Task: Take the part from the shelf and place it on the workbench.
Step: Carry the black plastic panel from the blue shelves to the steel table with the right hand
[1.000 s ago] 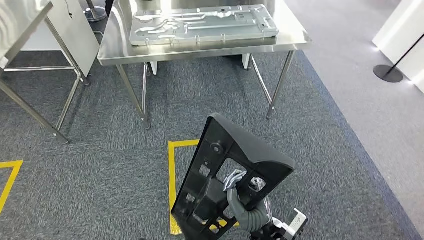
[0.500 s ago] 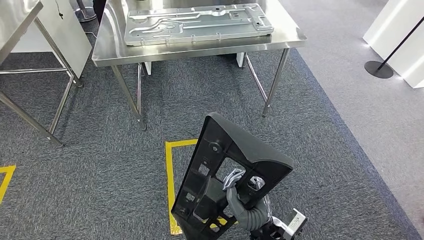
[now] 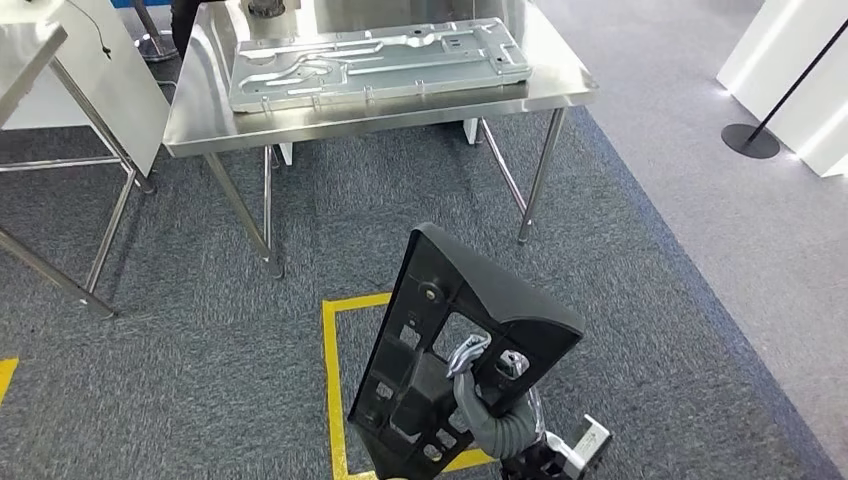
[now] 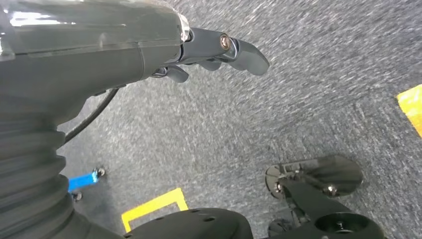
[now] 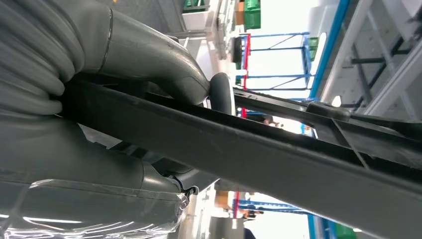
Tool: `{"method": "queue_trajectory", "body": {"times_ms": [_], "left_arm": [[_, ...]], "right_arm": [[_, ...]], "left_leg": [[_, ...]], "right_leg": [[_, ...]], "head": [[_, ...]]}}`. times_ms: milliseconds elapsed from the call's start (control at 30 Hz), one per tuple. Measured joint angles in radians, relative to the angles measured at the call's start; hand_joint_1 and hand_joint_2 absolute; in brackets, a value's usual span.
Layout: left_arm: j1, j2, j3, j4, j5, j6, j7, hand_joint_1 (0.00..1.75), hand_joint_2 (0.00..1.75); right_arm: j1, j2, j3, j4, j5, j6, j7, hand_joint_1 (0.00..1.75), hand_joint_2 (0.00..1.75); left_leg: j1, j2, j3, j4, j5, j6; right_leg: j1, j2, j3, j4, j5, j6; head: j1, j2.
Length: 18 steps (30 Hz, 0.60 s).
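I carry the part (image 3: 440, 330), a long black plastic panel with cut-outs, tilted upright low in the head view. My right hand (image 3: 483, 395) grips it through an opening in its upper half. In the right wrist view the thumb (image 5: 164, 64) lies over the panel's dark edge (image 5: 259, 154). The steel workbench (image 3: 560, 85) stands ahead at the top of the head view, beyond a stretch of carpet. My left hand (image 4: 219, 47) hangs over the grey carpet with fingers apart, holding nothing.
A flat silver metal plate (image 3: 380, 60) covers much of the workbench top. Another steel table frame (image 3: 60, 150) stands at the left. Yellow floor tape (image 3: 335, 340) marks a box under the part. A black stanchion base (image 3: 750, 140) sits at the right.
The whole view has shifted: the workbench and floor tape slid left and slightly down in the picture as I move. The part stays in my right hand, held the same way.
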<state>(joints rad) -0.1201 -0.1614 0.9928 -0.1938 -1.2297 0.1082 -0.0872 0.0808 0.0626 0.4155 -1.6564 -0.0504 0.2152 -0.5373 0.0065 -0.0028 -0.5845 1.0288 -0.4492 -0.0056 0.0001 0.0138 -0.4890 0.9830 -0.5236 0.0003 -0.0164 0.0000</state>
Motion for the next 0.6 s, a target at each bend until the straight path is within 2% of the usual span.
{"method": "queue_trajectory", "body": {"times_ms": [100, 133, 167, 200, 267, 300, 333, 367, 433, 467, 500, 533, 600], "left_arm": [[-0.001, 0.0, 0.0, 0.0, -0.005, -0.003, 0.002, 0.0, 1.75], [-0.001, -0.001, 0.0, 0.0, -0.007, -0.004, 0.002, 0.0, 1.75], [-0.001, -0.002, 0.0, 0.0, -0.007, -0.004, 0.003, 0.0, 1.75], [-0.001, -0.002, 0.0, 0.0, -0.008, -0.004, 0.003, 0.0, 1.75], [0.0, -0.003, 0.0, 0.0, -0.008, -0.005, 0.003, 0.0, 1.75], [0.002, -0.003, 0.0, 0.0, -0.008, -0.005, 0.003, 0.0, 1.75], [0.004, -0.003, 0.0, 0.0, -0.007, -0.005, 0.003, 0.0, 1.75], [0.006, -0.003, 0.0, 0.0, -0.007, -0.005, 0.003, 0.0, 1.75], [0.007, -0.004, 0.0, 0.0, -0.007, -0.005, 0.002, 0.0, 1.75], [0.007, -0.004, 0.0, 0.0, -0.007, -0.005, 0.002, 0.0, 1.75], [0.007, -0.005, 0.0, 0.0, -0.007, -0.006, 0.001, 0.0, 1.75], [0.006, -0.006, 0.0, 0.0, -0.007, -0.006, 0.001, 0.0, 1.75], [0.004, -0.006, 0.0, 0.0, -0.007, -0.007, 0.001, 0.0, 1.75]], "right_arm": [[0.003, 0.0, 0.0, -0.004, 0.005, -0.011, 0.0, 1.36, 1.75], [0.004, 0.0, 0.0, -0.007, 0.005, -0.013, 0.0, 1.36, 1.75], [0.004, 0.0, 0.0, -0.01, 0.006, -0.014, 0.0, 1.36, 1.75], [0.005, 0.0, 0.0, -0.012, 0.007, -0.014, 0.0, 1.36, 1.75], [0.009, 0.0, 0.0, -0.014, 0.008, -0.015, 0.0, 1.36, 1.75], [0.011, -0.001, 0.0, -0.014, 0.009, -0.016, 0.0, 1.36, 1.75], [0.013, -0.001, 0.0, -0.014, 0.01, -0.016, 0.0, 1.36, 1.75], [0.014, -0.001, 0.0, -0.014, 0.01, -0.017, 0.001, 1.36, 1.75], [0.014, -0.001, 0.0, -0.014, 0.011, -0.018, 0.001, 1.36, 1.75], [0.014, -0.001, 0.0, -0.014, 0.011, -0.019, 0.001, 1.36, 1.75], [0.014, -0.001, 0.0, -0.014, 0.012, -0.02, 0.001, 1.36, 1.75], [0.015, -0.001, 0.0, -0.014, 0.012, -0.021, 0.002, 1.36, 1.75], [0.016, -0.001, 0.0, -0.016, 0.013, -0.023, 0.002, 1.36, 1.75]], "left_leg": [[0.0, -0.003, 0.017, -0.022, -0.018, 0.019], [0.002, -0.003, 0.026, -0.027, -0.022, 0.025], [0.004, -0.003, 0.037, -0.031, -0.026, 0.03], [0.005, -0.002, 0.046, -0.034, -0.031, 0.034], [0.005, -0.002, 0.061, -0.035, -0.046, 0.036], [0.005, -0.002, 0.072, -0.035, -0.055, 0.035], [0.005, -0.003, 0.084, -0.035, -0.064, 0.034], [0.005, -0.004, 0.099, -0.035, -0.075, 0.032], [0.005, -0.004, 0.128, -0.036, -0.097, 0.027], [0.004, -0.004, 0.139, -0.037, -0.109, 0.023], [0.003, -0.004, 0.147, -0.041, -0.119, 0.017], [0.002, -0.003, 0.155, -0.042, -0.124, 0.011], [0.003, -0.002, 0.168, -0.039, -0.122, -0.002]], "right_leg": [[0.0, 0.001, -0.001, 0.012, 0.0, 0.018], [-0.001, 0.0, -0.01, 0.036, -0.002, 0.023], [-0.002, -0.002, -0.032, 0.077, -0.011, 0.027], [-0.004, -0.003, -0.069, 0.137, -0.026, 0.032], [-0.009, -0.005, -0.165, 0.265, -0.067, 0.04], [-0.011, -0.006, -0.203, 0.303, -0.077, 0.042], [-0.012, -0.007, -0.225, 0.307, -0.07, 0.042], [-0.013, -0.008, -0.23, 0.277, -0.044, 0.041], [-0.011, -0.011, -0.206, 0.149, 0.059, 0.031], [-0.008, -0.013, -0.194, 0.095, 0.096, 0.026], [-0.004, -0.015, -0.186, 0.061, 0.12, 0.019], [-0.001, -0.014, -0.182, 0.047, 0.126, 0.014], [0.0, -0.01, -0.164, 0.039, 0.114, 0.001]], "head": [[0.0, 0.0], [0.0, 0.0], [0.0, 0.0], [0.0, 0.0], [0.0, 0.0], [0.0, 0.0], [0.0, 0.0], [0.0, 0.0], [0.0, 0.0], [0.0, 0.0], [0.0, 0.0], [0.0, 0.0], [0.0, 0.0]]}}
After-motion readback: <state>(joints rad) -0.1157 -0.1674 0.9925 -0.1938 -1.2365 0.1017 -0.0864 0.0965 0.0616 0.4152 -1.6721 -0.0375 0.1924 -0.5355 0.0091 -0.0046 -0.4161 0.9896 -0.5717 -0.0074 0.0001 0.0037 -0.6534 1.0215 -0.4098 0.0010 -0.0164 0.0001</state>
